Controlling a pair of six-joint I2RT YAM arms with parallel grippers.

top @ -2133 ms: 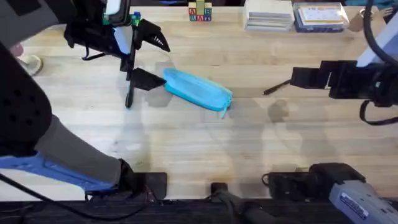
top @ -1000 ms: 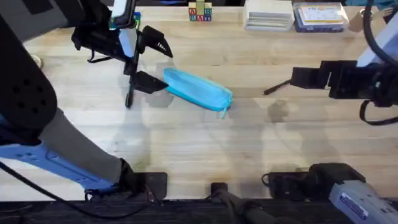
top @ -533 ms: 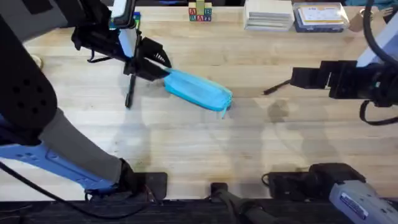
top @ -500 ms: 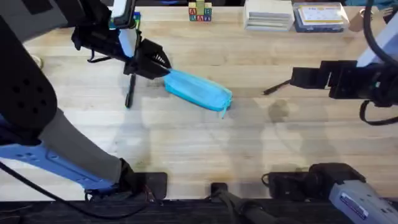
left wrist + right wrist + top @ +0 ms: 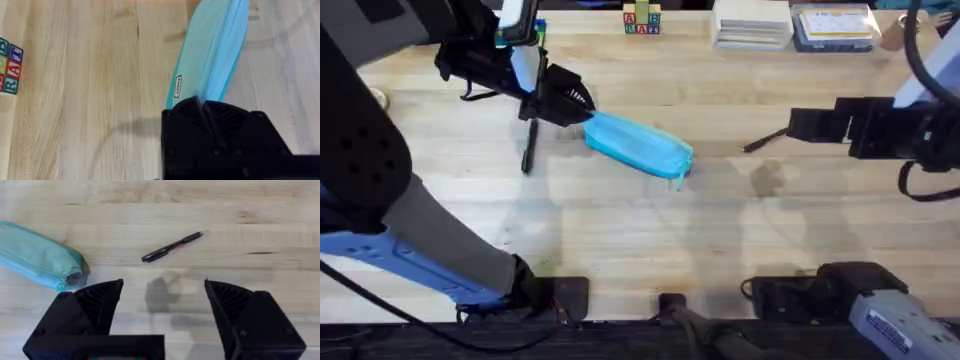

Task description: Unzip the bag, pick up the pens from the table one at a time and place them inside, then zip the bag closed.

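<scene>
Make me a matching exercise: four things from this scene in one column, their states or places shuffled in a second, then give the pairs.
Things
1. left gripper
2. right gripper
3. bag
4. pen

States or places
A. lying loose on the table, ahead of the open fingers
B. open, holding nothing
C. turquoise, pinched at one end
D. shut on the end of the bag

Pairs: 1-D, 2-B, 3-C, 4-A
</scene>
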